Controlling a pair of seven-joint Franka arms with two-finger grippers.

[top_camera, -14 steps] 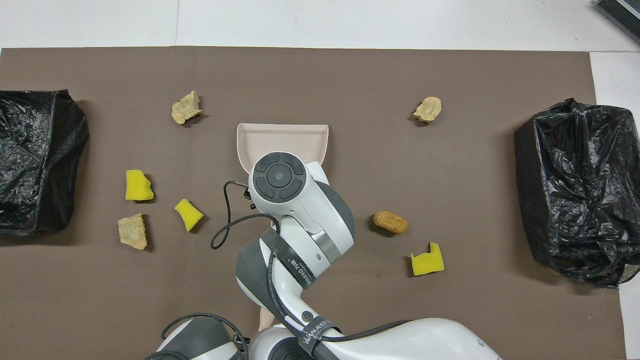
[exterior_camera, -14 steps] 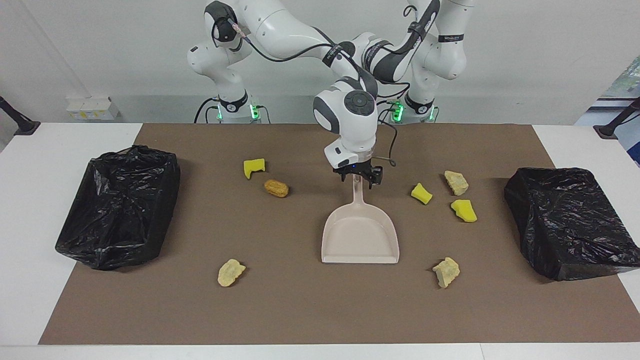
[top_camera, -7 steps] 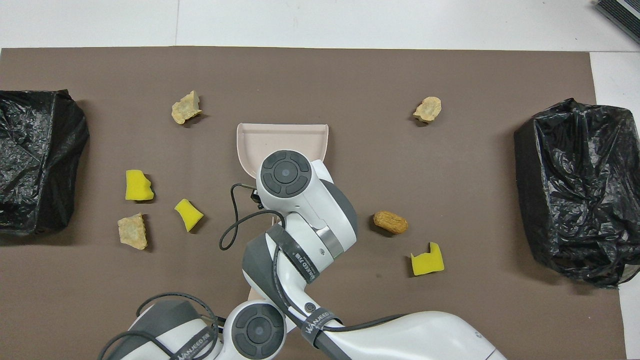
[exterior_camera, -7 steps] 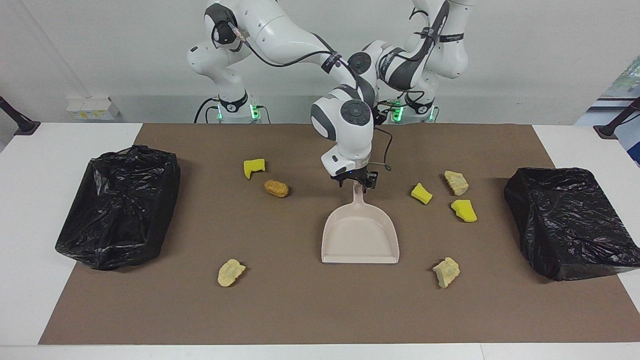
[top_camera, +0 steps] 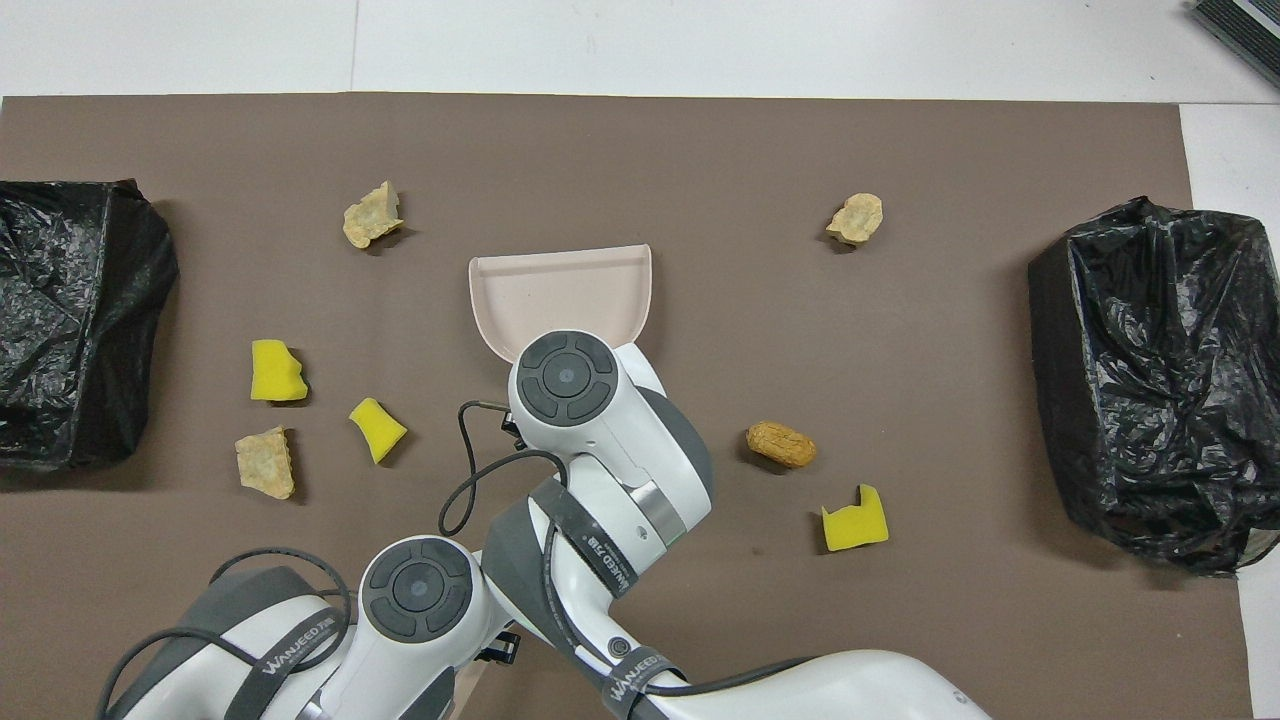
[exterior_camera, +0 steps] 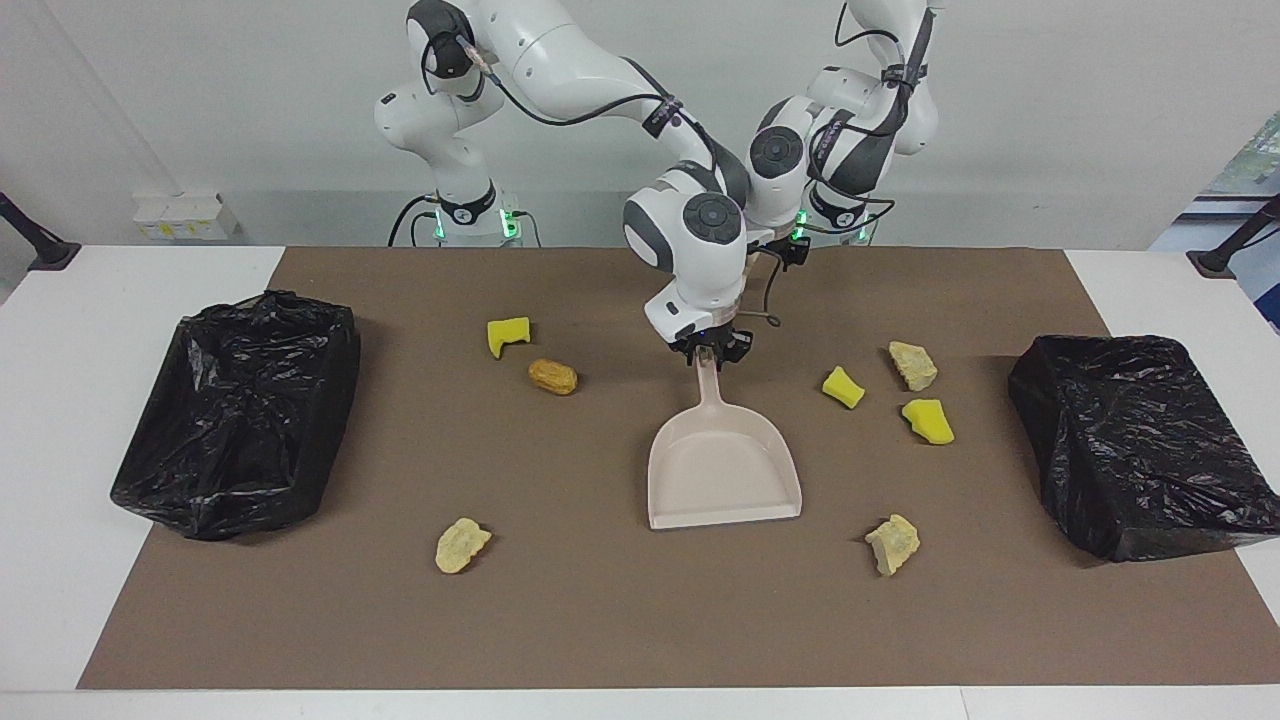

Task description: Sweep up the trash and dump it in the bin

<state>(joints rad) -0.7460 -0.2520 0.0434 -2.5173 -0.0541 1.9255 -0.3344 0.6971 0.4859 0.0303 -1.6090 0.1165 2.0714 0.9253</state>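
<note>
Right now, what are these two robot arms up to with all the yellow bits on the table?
The right gripper is closing on the handle of the beige plastic dustpan, which lies flat mid-table on the brown mat. The left gripper hangs above the mat's edge nearest the robots, holding nothing. All seven scraps of trash, such as the golden-brown bread-like piece, lie unswept, and two black-bagged bins wait at the table's ends.
</note>
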